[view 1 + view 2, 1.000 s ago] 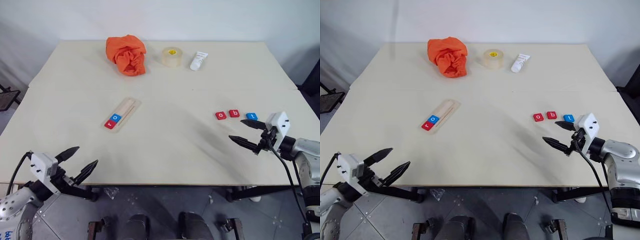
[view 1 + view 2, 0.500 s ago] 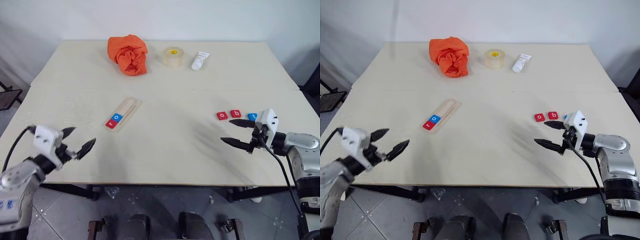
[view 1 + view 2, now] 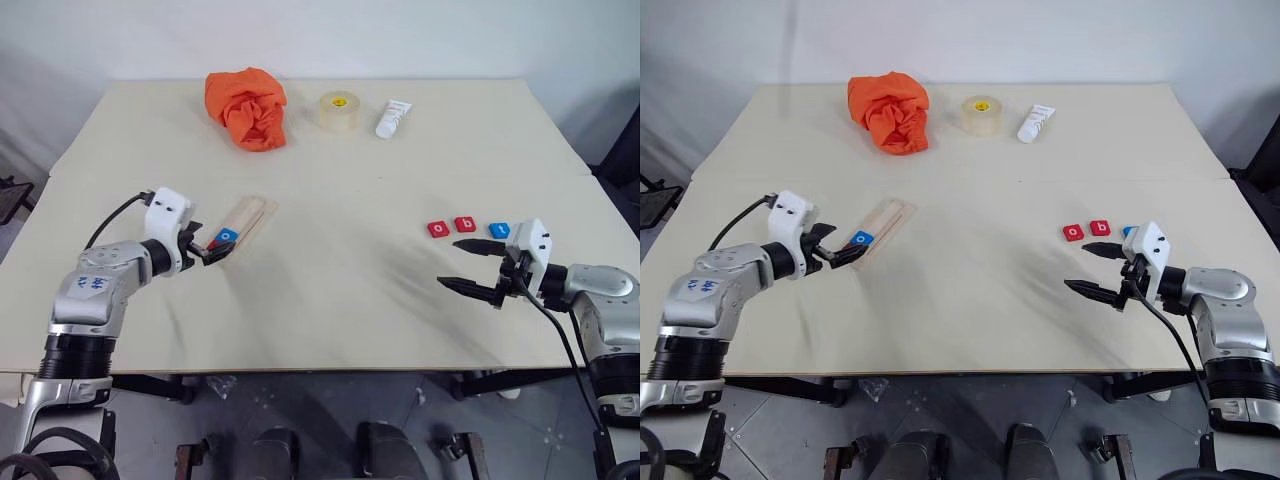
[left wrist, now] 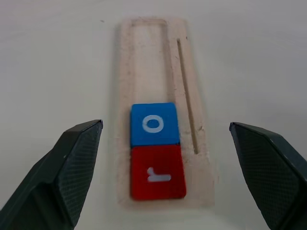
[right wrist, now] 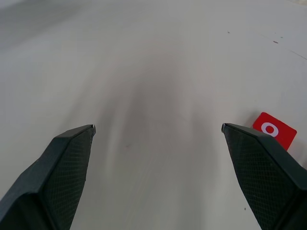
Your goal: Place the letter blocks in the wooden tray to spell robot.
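A big pale table (image 3: 330, 300) holds everything. The wooden tray (image 3: 242, 222) lies on the left half of the table, about midway between the far edge and the near edge, and it sits slanted. Two letter blocks are inside it, at the end closest to the near edge: a red r block (image 4: 158, 172) at the very end, and a blue o block (image 4: 153, 124) touching it. The other part of the tray has no blocks in it.

The left gripper (image 4: 163, 167) is right at that end of the tray. Its two black fingers are spread wide, one on each side of the tray, and they hold nothing.

Three more blocks lie in a row near the right edge of the table: a red o block (image 3: 437, 229), a red b block (image 3: 465, 224) and a blue t block (image 3: 499, 230). They are close together but not touching.

The right gripper (image 3: 470, 265) is just in front of that row, a bit nearer the near edge. Its fingers are wide apart too, and they hold nothing.

Along the far edge sit an orange cloth (image 3: 247, 107), a tape roll (image 3: 339, 110) and a white tube (image 3: 392, 119)
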Robot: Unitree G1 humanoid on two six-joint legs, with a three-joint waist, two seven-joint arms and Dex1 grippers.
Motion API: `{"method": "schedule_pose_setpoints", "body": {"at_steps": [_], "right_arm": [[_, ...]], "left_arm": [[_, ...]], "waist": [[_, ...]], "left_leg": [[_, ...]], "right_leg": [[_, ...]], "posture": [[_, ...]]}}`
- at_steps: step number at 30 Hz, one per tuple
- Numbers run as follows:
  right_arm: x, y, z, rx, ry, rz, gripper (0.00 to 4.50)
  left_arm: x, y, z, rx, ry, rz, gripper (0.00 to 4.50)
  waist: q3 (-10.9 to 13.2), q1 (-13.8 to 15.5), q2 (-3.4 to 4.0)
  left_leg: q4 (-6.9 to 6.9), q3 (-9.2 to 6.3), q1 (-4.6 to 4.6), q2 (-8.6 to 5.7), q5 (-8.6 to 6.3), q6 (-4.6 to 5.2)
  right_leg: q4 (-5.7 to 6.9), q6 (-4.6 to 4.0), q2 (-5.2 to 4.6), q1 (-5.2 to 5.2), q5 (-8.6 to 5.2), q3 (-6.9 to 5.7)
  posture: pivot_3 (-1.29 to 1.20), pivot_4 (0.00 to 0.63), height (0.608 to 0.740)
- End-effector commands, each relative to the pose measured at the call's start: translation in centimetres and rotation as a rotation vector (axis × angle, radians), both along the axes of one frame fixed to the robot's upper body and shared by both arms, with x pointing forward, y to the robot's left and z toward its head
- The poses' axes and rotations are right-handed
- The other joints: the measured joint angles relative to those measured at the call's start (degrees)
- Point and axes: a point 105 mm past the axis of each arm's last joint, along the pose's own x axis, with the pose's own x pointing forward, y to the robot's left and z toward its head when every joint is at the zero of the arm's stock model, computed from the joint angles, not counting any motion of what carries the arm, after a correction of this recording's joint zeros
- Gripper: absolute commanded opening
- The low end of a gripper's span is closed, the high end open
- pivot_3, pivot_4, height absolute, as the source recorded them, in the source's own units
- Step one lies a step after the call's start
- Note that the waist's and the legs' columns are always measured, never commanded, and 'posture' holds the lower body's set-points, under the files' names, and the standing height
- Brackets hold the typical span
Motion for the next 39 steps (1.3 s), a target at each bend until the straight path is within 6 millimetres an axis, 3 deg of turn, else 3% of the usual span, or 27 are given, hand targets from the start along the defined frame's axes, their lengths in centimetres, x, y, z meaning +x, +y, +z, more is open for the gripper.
{"method": "schedule_pose_setpoints", "body": {"at_steps": [1, 8, 23, 28, 30, 34, 39], "right_arm": [[-0.1, 0.0, 1.1, -0.003, -0.044, 0.004, 4.43], [-0.3, -0.3, 1.1, -0.007, -0.049, -0.012, 4.43], [0.2, -0.1, 1.2, -0.009, -0.060, -0.018, 4.43], [0.5, 0.0, 1.3, -0.009, -0.065, -0.018, 4.50], [0.6, 0.0, 1.4, -0.010, -0.067, -0.018, 4.50], [0.7, 0.0, 1.5, -0.011, -0.071, -0.021, 4.50], [0.5, -0.3, 1.5, -0.013, -0.070, -0.028, 4.50]], "left_arm": [[0.6, 0.1, 0.3, 0.033, -0.010, 0.016, 4.50], [1.0, 0.2, 0.0, 0.063, 0.031, 0.044, 4.50], [-0.4, 0.7, -3.5, 0.101, 0.235, 0.069, 4.50], [-0.7, 1.2, -4.4, 0.105, 0.275, 0.102, 3.40], [-0.6, 1.6, -4.6, 0.108, 0.271, 0.122, 3.40], [0.0, 1.0, -3.8, 0.115, 0.199, 0.063, 3.40], [0.4, -2.5, -0.5, 0.100, 0.014, -0.185, 3.40]], "waist": [[0.00, -0.05, 0.00], [0.00, 0.01, -0.01], [0.00, -0.09, 0.00], [-0.02, -0.09, 0.03], [-0.02, -0.09, 0.03], [-0.03, -0.06, 0.04], [-0.02, 0.15, 0.03]], "left_leg": [[0.00, 0.00, 0.00, 0.00, 0.00, 0.00], [0.02, 0.02, -0.01, 0.03, 0.00, -0.02], [0.05, 0.07, 0.03, 0.07, -0.01, -0.04], [0.06, 0.12, 0.10, 0.07, -0.01, -0.04], [0.06, 0.12, 0.10, 0.08, -0.01, -0.05], [0.10, 0.14, 0.12, 0.08, 0.00, -0.06], [0.17, 0.14, 0.08, 0.08, 0.03, -0.11]], "right_leg": [[0.00, 0.00, 0.01, 0.00, 0.00, 0.02], [0.02, 0.02, 0.07, -0.02, 0.01, 0.09], [0.06, 0.03, 0.11, -0.02, 0.01, 0.18], [0.10, 0.02, 0.11, -0.01, 0.01, 0.23], [0.10, 0.02, 0.12, -0.01, 0.01, 0.24], [0.13, 0.02, 0.11, -0.01, 0.01, 0.26], [0.06, 0.02, 0.12, -0.02, 0.01, 0.26]], "posture": [[0.00, 0.150, 0.740], [0.00, 0.150, 0.740], [0.00, 0.150, 0.740], [0.00, 0.150, 0.740], [0.00, 0.150, 0.740], [0.00, 0.150, 0.740], [0.00, 0.150, 0.740]]}}
